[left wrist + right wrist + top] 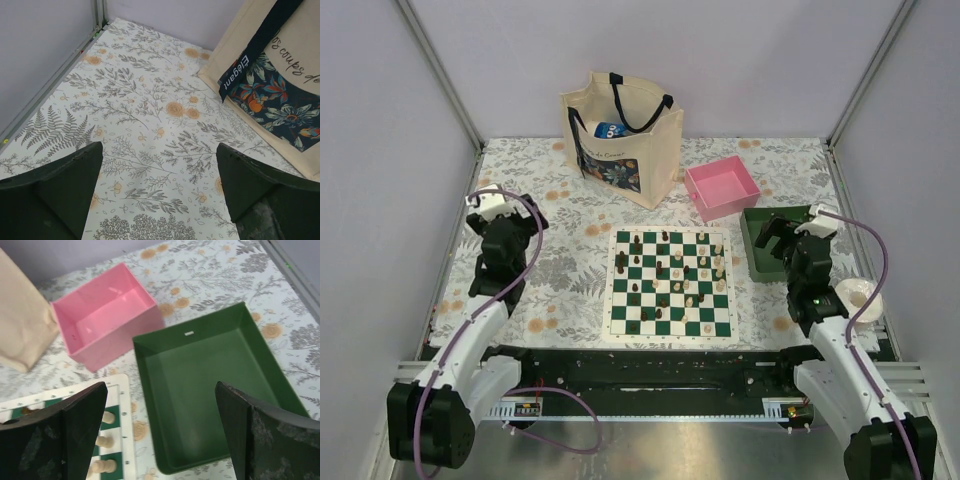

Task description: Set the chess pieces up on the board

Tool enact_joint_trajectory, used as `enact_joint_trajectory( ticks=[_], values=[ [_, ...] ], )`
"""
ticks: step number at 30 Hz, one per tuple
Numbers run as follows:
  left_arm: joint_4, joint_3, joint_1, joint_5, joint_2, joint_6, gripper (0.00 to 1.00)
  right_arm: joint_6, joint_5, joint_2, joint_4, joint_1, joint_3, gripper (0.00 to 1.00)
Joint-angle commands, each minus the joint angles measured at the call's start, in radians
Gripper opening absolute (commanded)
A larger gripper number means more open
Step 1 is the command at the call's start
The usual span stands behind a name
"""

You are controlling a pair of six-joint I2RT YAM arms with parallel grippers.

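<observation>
Nearest, in the wrist views: dark fingers (65, 190) of the left gripper (159, 150), spread wide, nothing between them, above the flowered table (150, 100) and beside the tote bag (280, 90). Likewise the right gripper (161, 387): spread wide, empty, above the green tray (210, 380), with the pink tray (105, 315) next to it. Between the two arms, flat on the table: the board (665, 339), square, so without a long axis, edges about parallel to the table edges, green tray near its far right corner. On it, the chess pieces (661, 270), upright, scattered over the squares, dark ones mostly left and middle, pale ones mostly toward the right.
</observation>
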Motion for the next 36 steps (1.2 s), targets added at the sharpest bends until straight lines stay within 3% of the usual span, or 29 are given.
enact_joint_trajectory(
  ticks=[1,4,7,10,16,19,24,32,36],
  values=[
    [-0.051,0.070,0.002,0.021,-0.046,-0.050,0.99,0.157,-0.121,-0.014,-0.135,-0.002,0.183,0.98],
    [-0.178,0.145,0.002,0.187,-0.085,-0.035,0.99,0.207,-0.234,-0.081,-0.192,-0.002,0.227,0.98],
    [-0.264,0.221,0.003,0.376,-0.111,-0.047,0.99,0.266,-0.284,-0.143,-0.010,-0.004,0.118,0.98],
    [-0.379,0.293,0.003,0.294,-0.120,-0.221,0.99,0.254,-0.314,-0.109,-0.055,-0.002,0.148,0.98],
    [-0.656,0.463,0.005,0.251,-0.129,-0.084,0.99,0.183,-0.296,0.075,-0.406,-0.002,0.384,0.98],
    [-0.735,0.463,0.003,0.139,-0.163,-0.073,0.99,0.315,-0.161,0.038,-0.431,-0.004,0.421,0.98],
    [-0.709,0.353,0.005,0.079,-0.241,-0.028,0.99,0.307,-0.285,-0.133,-0.165,-0.002,0.224,0.98],
    [-0.687,0.288,0.003,0.088,-0.304,-0.064,0.99,0.257,-0.416,0.113,-0.552,-0.004,0.498,0.98],
    [-0.667,0.268,0.003,0.192,-0.315,-0.041,0.99,0.255,-0.503,0.169,-0.574,-0.002,0.520,0.91]
  ],
)
